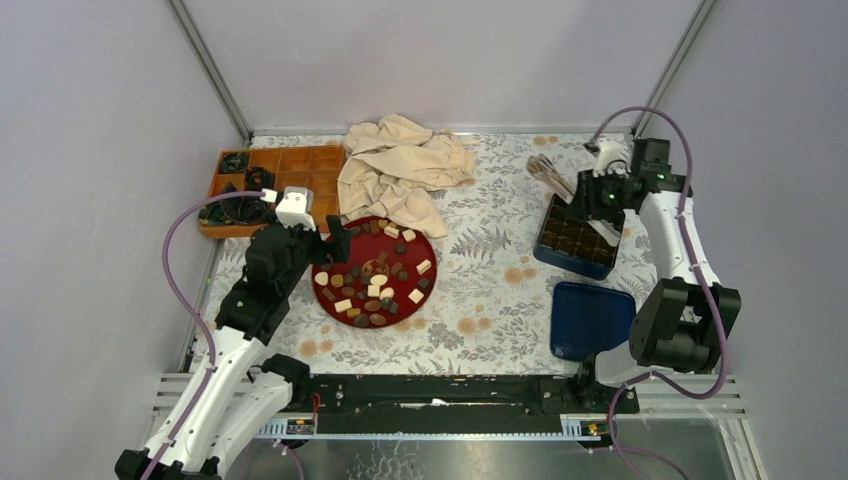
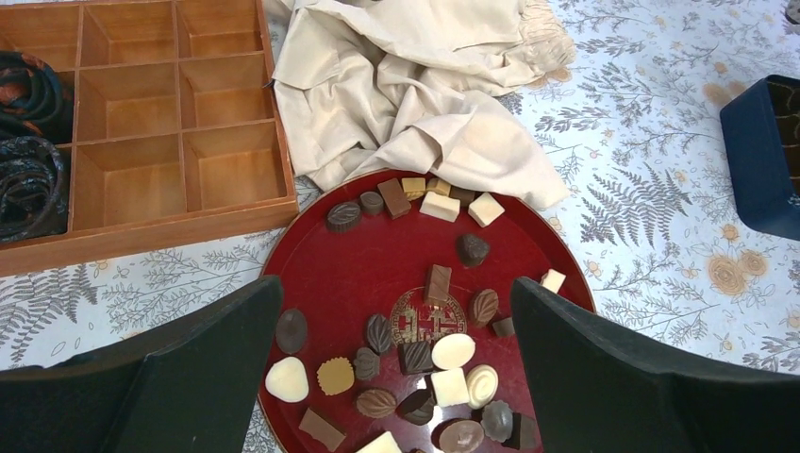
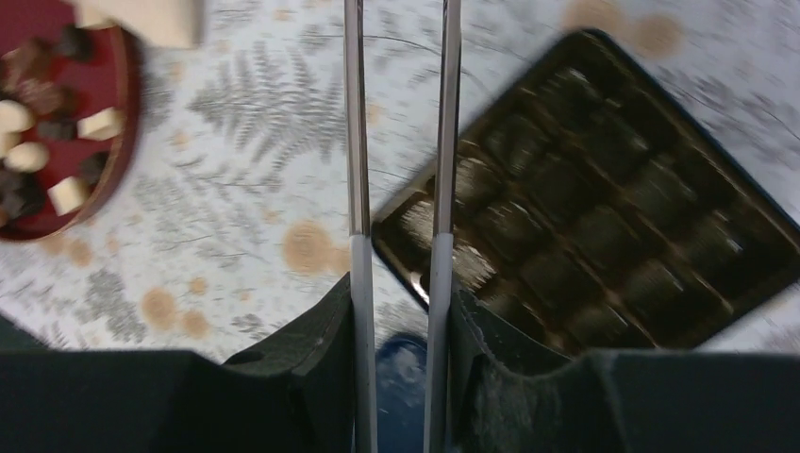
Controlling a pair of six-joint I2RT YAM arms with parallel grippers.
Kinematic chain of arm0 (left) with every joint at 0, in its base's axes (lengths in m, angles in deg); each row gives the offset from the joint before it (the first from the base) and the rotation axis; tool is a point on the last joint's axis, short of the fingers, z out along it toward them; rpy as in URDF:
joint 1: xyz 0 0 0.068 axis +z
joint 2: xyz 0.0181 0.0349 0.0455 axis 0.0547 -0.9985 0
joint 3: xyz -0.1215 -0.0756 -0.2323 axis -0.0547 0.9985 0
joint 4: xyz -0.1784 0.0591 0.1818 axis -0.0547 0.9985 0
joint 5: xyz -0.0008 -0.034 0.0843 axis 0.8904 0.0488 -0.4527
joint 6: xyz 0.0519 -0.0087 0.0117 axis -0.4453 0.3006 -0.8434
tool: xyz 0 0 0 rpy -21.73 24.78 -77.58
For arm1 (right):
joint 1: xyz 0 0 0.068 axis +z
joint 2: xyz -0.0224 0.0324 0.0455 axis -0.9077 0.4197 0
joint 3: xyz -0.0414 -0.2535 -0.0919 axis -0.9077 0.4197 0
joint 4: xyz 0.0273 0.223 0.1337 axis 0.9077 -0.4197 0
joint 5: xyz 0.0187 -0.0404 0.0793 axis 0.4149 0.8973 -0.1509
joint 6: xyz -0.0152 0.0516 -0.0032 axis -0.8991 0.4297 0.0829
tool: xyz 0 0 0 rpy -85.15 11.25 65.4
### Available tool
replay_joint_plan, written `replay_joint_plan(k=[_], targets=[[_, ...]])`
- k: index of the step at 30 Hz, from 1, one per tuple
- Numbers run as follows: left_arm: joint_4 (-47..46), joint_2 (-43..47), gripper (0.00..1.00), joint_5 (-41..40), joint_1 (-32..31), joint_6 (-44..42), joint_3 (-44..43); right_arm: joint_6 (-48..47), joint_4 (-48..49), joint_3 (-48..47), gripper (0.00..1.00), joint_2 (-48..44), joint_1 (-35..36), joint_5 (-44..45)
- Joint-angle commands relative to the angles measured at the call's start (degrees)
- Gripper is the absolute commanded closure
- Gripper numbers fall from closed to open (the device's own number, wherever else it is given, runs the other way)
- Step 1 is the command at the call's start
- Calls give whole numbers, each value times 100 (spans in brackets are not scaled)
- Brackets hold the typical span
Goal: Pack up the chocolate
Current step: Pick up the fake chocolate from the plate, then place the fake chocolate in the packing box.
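Brown, tan and cream chocolate (image 2: 453, 351) lies loose on a round red plate (image 2: 358, 255), left-centre of the floral tabletop (image 1: 480, 290). Pieces are scattered w/ no shared heading; long axes of ovals and bars point every which way. Left gripper (image 2: 396, 293) hangs over the plate's far-left edge, jaws spread wide, grasping nothing. Beige cloth (image 2: 415, 85) overlaps the plate's far rim. Wooden divider tray (image 2: 151, 231) beside it has dark coils (image 2: 28, 160) in its left compartments. Right gripper (image 3: 401, 311) clamps tongs (image 3: 357, 189), arms running straight out over a corner of the blue box (image 1: 570, 268); pocket contents too blurred to tell. Blue lid (image 1: 590, 318) lies just nearer.
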Motion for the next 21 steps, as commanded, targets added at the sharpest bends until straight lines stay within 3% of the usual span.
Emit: replay_joint_plan(k=[1,7,21], targets=[[-318,159,2,106,58,-100,42,-85,257,99,92,-45,-618,625],[-334,194,2,189,67,-91,41,-146,302,528,91,-288,-1127,695],[-331,167,2,238,84,-82,46,-327,137,774,87,-169,-1152,569]])
